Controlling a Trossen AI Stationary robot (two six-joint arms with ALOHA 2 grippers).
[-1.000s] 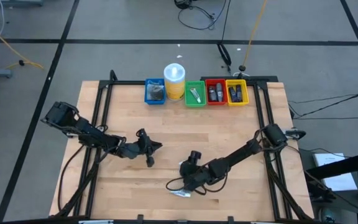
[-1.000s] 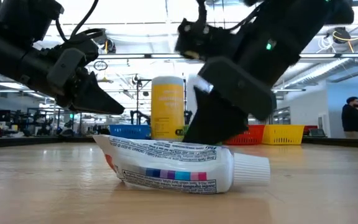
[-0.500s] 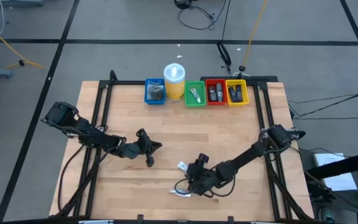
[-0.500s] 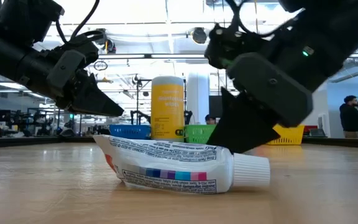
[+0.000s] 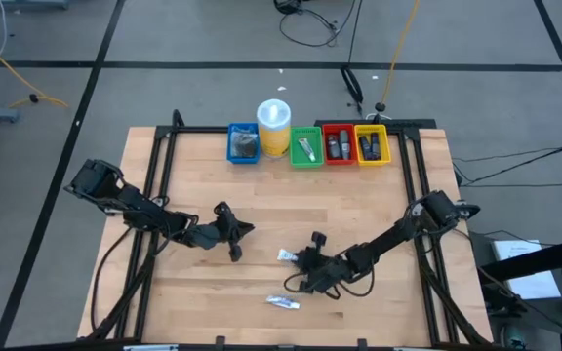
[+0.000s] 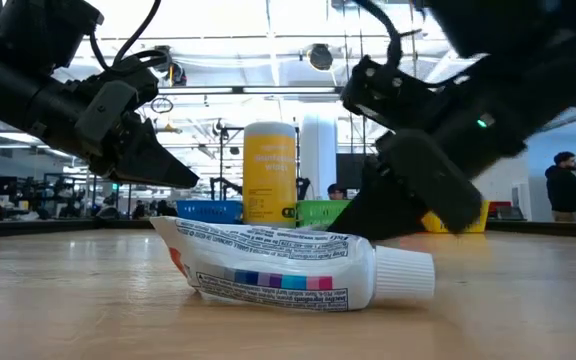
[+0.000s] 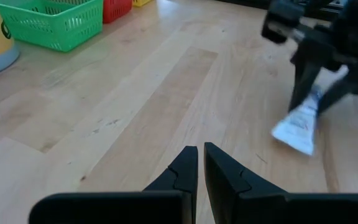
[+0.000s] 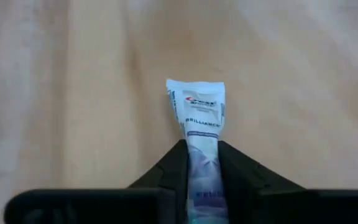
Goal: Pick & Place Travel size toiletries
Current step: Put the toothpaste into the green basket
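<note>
Two thin white tubes show. One tube [image 5: 283,303] [image 6: 288,270] lies flat on the wood near the front edge, its white cap [image 6: 404,275] at one end. My right gripper [image 5: 303,261] [image 8: 201,163], just beyond it, is shut on the other tube [image 5: 288,255] [image 7: 298,126]. My left gripper [image 5: 235,234] [image 7: 201,163] hovers shut at centre-left with nothing in it. More toiletries lie in the bins at the far edge. My right gripper pinches the tube's body [image 8: 201,152] between its two fingers, which lie along the tube. They come from the table's right, slanting down. The flat crimped end [image 8: 196,93] sticks out past the fingertips, low over the wood; whether it touches the table I cannot tell.
At the far edge stand a blue bin [image 5: 244,144], a yellow cylinder with a white lid [image 5: 274,127], a green bin [image 5: 306,146], a red bin [image 5: 338,144] and a yellow bin [image 5: 371,144]. Bare wood lies between them and the grippers.
My right gripper has closed, and a second tube now sits between its fingers. The near tube has stayed where it lay.
</note>
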